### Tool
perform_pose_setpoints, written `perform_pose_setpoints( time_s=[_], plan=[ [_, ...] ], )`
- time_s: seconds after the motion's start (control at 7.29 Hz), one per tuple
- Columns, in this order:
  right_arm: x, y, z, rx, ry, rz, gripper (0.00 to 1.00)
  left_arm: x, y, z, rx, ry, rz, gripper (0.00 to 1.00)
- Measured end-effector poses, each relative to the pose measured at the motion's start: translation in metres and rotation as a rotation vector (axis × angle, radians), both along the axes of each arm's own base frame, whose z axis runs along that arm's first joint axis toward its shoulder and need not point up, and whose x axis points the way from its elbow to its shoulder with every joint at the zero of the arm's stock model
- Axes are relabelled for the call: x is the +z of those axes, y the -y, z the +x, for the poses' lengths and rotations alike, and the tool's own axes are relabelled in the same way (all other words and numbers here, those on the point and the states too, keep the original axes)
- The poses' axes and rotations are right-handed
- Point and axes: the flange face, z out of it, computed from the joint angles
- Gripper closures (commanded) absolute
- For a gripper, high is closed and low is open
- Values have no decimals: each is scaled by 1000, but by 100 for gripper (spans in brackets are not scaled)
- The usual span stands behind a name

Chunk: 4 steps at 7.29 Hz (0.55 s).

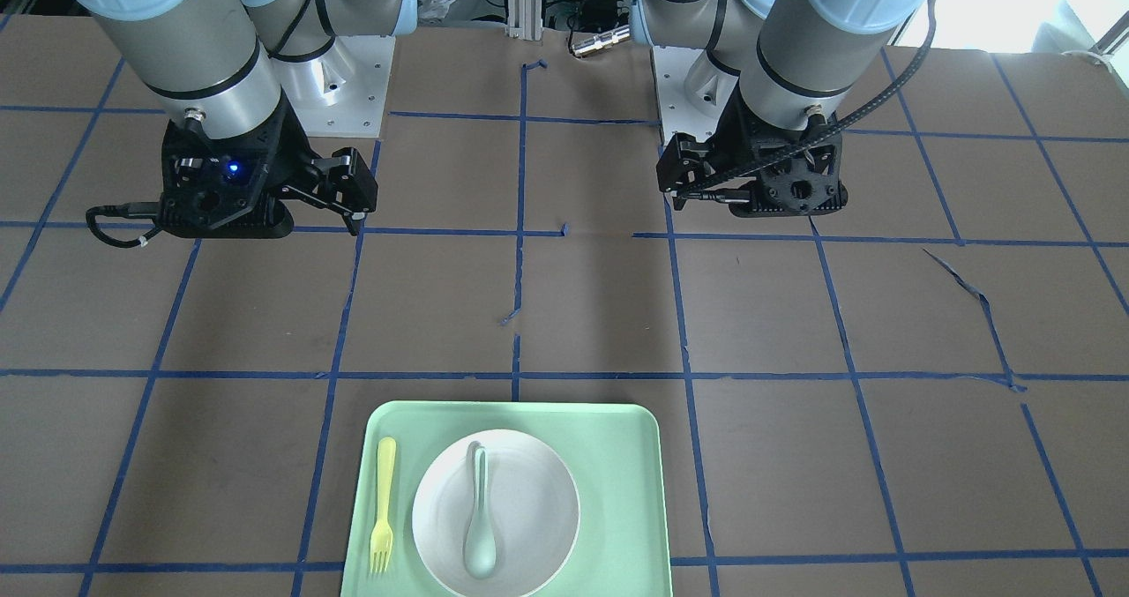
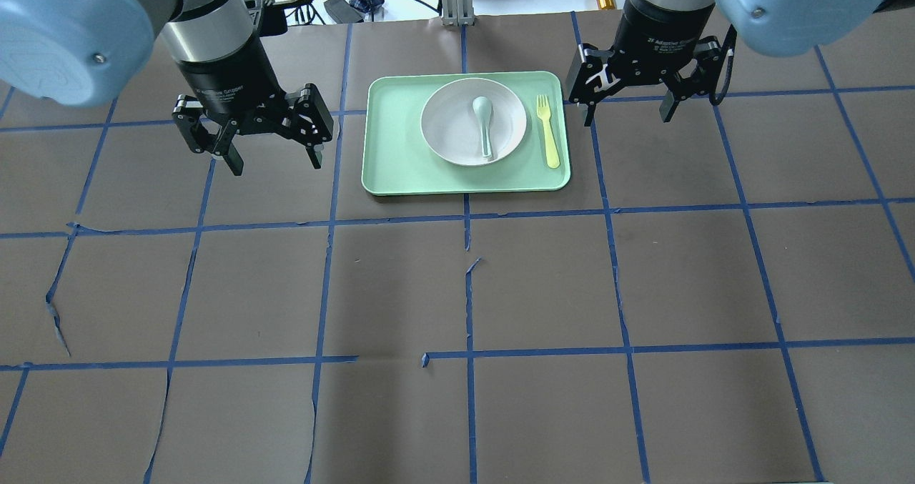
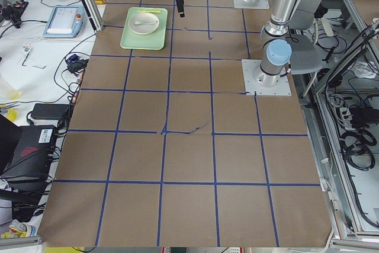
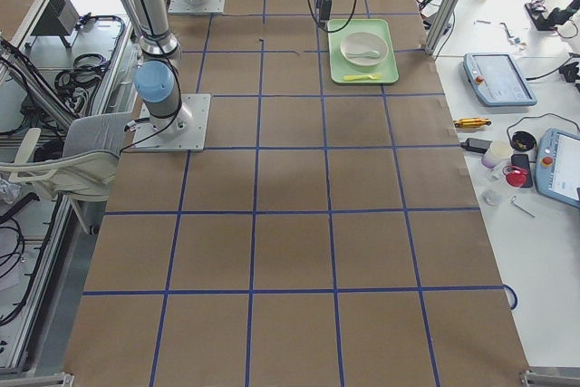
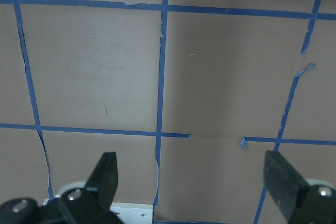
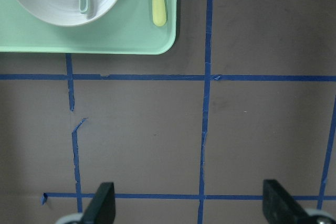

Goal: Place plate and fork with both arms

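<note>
1. Containers. You are looking at a mint-green tray sitting flat on the brown bench, at the edge farthest from the robot's base and about midway between the two arms. The tray is carrying three items.
- The off-white plate is resting on the tray's floor near its middle.
- A pale grey-green spoon is lying inside the plate, its bowl pointing away from the robot.
- The yellow fork is lying flat on the tray floor just beside the plate, on the robot's right side. It is running parallel to the spoon, its tines pointing away from the robot. It is not touching the plate.

2. Left pincer. It is hanging above the bench, clear of the tray's left edge. Its jaws are standing wide apart, gripping nothing and touching nothing.

3. Right pincer. It is hanging above the bench just outside the tray's right edge, on the fork's side. Its jaws are also spread wide, gripping nothing. Its wrist camera is showing the tray corner, part of the plate and the fork's handle end.
</note>
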Motion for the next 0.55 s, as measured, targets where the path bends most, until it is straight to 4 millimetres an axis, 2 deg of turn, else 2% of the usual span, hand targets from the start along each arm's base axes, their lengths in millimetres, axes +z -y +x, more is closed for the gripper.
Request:
perform_pose_setpoints(
  time_s=[0.55],
  plan=[
    [10, -11, 0, 1, 2, 4, 0, 4, 13, 27, 3, -13, -76, 0]
  ],
)
